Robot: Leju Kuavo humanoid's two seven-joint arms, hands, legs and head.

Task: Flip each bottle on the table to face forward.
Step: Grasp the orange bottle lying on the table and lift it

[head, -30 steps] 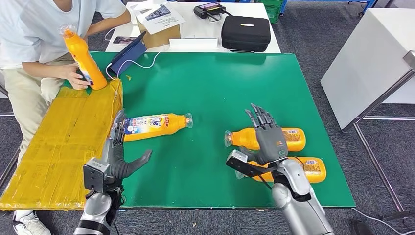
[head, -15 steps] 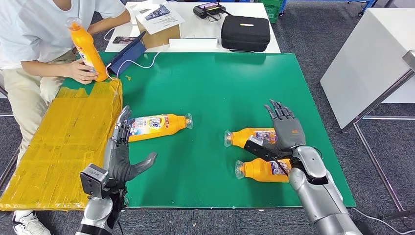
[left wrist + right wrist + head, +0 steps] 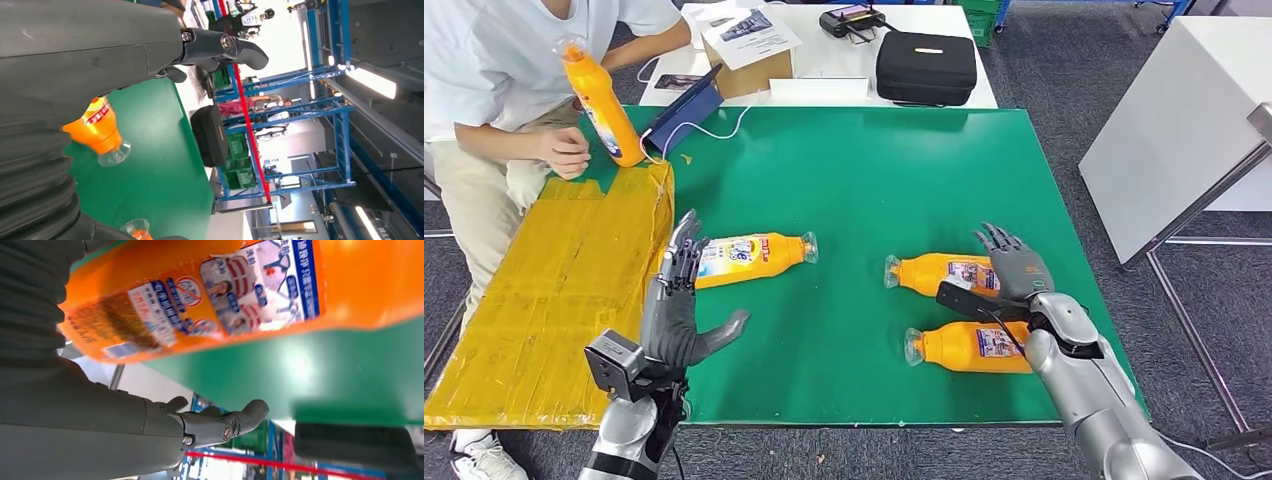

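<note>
Bottles: three orange plastic bottles with clear caps lay on their sides on the green table top (image 3: 864,170). The left bottle (image 3: 749,256) had its long axis running nearly left-right, cap toward the table's right, and showed a white, blue-printed label. The upper right bottle (image 3: 949,273) and the lower right bottle (image 3: 969,345) lay roughly parallel, one just beside the other, caps toward the left; each showed a small printed label on its orange body.

The right hand (image 3: 1014,275) rested over the base end of the upper right bottle, fingers spread and pointing away from the robot. In the right wrist view the labelled orange body (image 3: 240,295) lay close against the hand; whether the hand grasped it could not be determined.

The left hand (image 3: 679,310) was released, fingers extended and thumb spread, its fingertips well above the left bottle, not touching it.

A fourth orange bottle (image 3: 602,100) stood upright, slightly tilted, at the far left edge of the table, by a flattened yellow cardboard sheet (image 3: 554,290). A seated person's hand (image 3: 564,152) was just beside it. A black zipped case (image 3: 926,67) lay on a white table beyond.
</note>
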